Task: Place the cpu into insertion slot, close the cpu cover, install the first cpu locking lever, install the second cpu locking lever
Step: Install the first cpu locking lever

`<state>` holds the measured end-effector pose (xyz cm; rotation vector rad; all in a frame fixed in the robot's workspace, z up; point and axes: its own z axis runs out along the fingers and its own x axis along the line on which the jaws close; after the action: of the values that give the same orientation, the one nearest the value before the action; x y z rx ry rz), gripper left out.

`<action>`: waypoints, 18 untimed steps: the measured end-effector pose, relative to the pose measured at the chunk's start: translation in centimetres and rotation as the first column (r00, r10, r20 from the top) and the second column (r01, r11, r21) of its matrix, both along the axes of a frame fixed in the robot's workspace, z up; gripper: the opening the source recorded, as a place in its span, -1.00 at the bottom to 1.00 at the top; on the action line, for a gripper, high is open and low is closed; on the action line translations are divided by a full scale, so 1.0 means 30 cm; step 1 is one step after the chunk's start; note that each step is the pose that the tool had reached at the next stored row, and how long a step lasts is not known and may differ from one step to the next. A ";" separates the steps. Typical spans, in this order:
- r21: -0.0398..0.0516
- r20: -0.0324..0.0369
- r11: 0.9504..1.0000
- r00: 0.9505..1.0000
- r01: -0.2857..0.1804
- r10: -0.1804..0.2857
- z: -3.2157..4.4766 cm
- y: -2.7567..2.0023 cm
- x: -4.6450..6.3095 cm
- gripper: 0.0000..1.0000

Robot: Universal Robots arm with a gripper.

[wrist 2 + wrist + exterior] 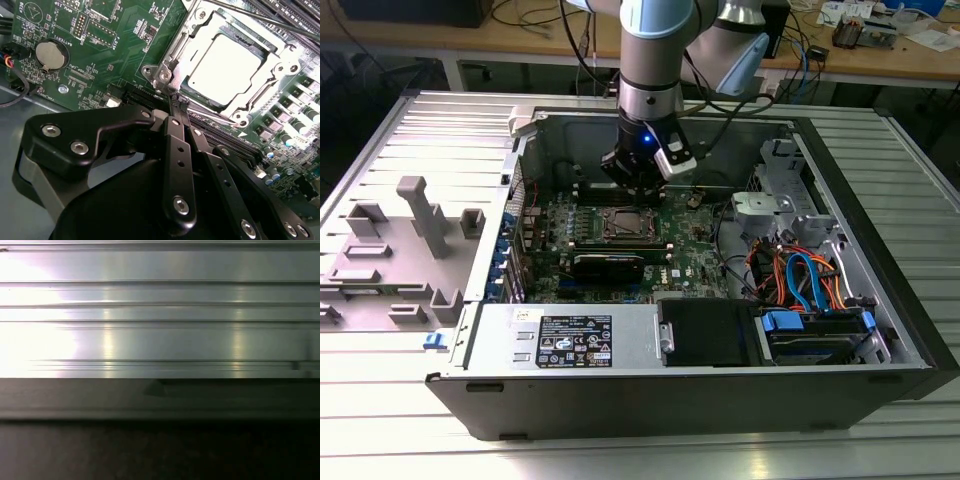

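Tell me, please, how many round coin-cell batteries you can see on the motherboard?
1: the coin-cell battery sits in its holder on the green motherboard, apart from the cpu; the gripper may hide others.

cpu (224,65) in insertion slot (197,30), cpu cover (260,82) over it; end effector (179,107) at slot corner.

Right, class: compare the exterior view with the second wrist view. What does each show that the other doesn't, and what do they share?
Exterior view: the whole open computer case, its blue and orange cables and the grey fixtures beside it.
Second wrist view: the round coin battery and the cpu seated under the closed cpu cover.
Both: the green motherboard, the insertion slot and the gripper at its edge.
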<state>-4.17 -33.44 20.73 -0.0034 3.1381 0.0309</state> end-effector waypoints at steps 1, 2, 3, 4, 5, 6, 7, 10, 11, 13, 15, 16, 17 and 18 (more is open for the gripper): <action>0.000 0.000 1.000 1.000 0.000 0.000 0.000 0.000 0.001 -0.79; 0.000 0.000 1.000 1.000 0.000 0.000 0.000 0.000 0.001 -0.79; 0.000 0.000 1.000 1.000 0.000 0.000 0.000 0.001 0.001 -0.79; 0.000 0.000 1.000 1.000 0.000 0.000 0.000 0.001 0.002 -0.79; 0.000 0.000 1.000 1.000 0.000 0.000 0.000 0.001 0.002 -0.79; 0.000 0.000 1.000 1.000 0.000 0.000 0.000 0.001 0.002 -0.79; 0.000 0.000 1.000 1.000 0.000 0.000 0.000 0.001 0.002 -0.79; 0.000 0.000 1.000 1.000 0.000 0.000 0.000 0.001 0.002 -0.79; 0.000 0.000 1.000 1.000 0.000 0.000 0.000 0.001 0.002 -0.79; 0.000 0.000 1.000 1.000 0.000 0.000 0.001 0.001 0.000 -0.79; 0.000 0.000 1.000 1.000 0.000 0.000 0.001 0.001 -0.002 -0.79; 0.000 0.000 1.000 1.000 0.000 0.000 0.001 0.001 -0.002 -0.79; 0.000 0.000 1.000 1.000 0.000 0.000 0.001 0.001 -0.002 -0.79; 0.000 0.000 1.000 1.000 0.000 0.000 0.001 0.001 -0.002 -0.79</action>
<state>-4.22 -33.41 20.75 -0.0033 3.1381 0.0312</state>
